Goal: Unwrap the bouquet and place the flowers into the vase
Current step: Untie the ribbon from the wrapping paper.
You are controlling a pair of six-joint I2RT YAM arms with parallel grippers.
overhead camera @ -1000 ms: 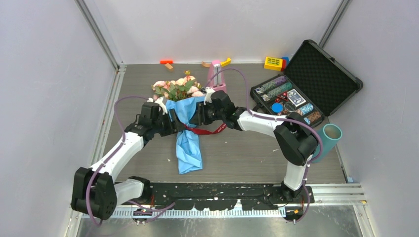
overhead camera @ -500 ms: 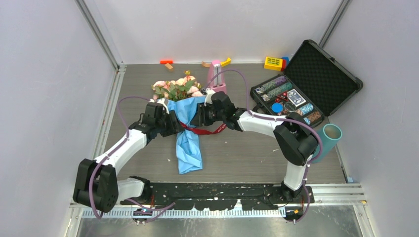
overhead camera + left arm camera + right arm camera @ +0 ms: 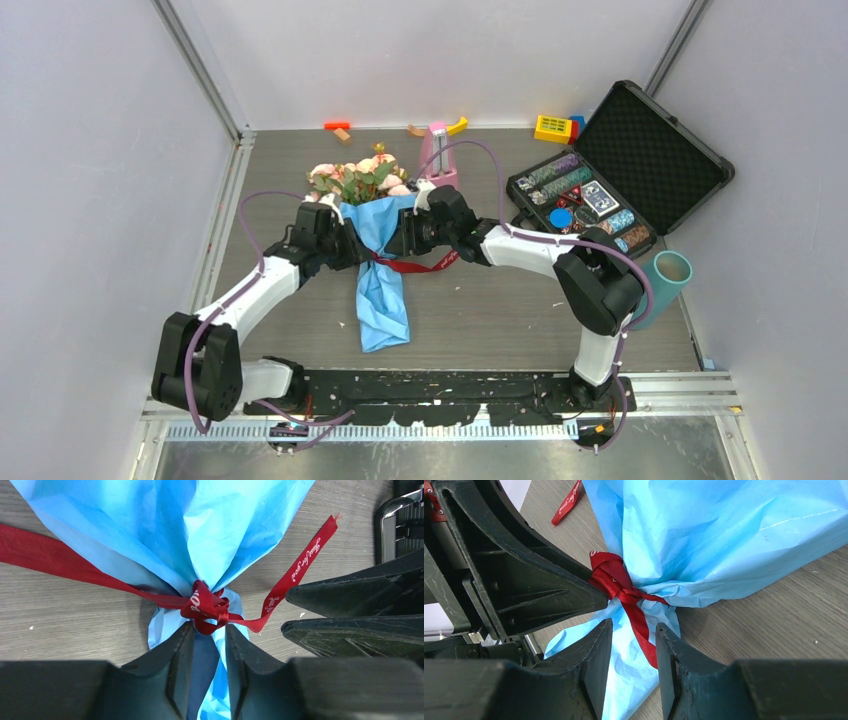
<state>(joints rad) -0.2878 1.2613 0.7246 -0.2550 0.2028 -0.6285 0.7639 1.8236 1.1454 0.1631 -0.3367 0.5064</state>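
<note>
The bouquet lies on the table with its pink and peach flowers [image 3: 355, 180] toward the back. Its blue paper [image 3: 381, 290] is tied at the neck with a dark red ribbon [image 3: 207, 607]. My left gripper [image 3: 209, 635] straddles the paper neck just below the knot, jaws narrow with a gap still showing. From the other side my right gripper [image 3: 633, 630] straddles the paper and a ribbon tail [image 3: 644, 630], jaws apart. In the top view the left gripper [image 3: 352, 250] and right gripper [image 3: 396, 240] meet at the knot. The teal vase [image 3: 662, 284] lies at the far right.
A pink metronome-shaped object [image 3: 438, 152] stands just to the right of the flowers. An open black case [image 3: 640, 160] of chips and cards lies at the right, next to the vase. Small toy blocks [image 3: 553, 128] sit along the back wall.
The left gripper's jaws have narrowed around the paper neck and its arm has shifted slightly toward the bouquet. The right arm and the bouquet have stayed put.
</note>
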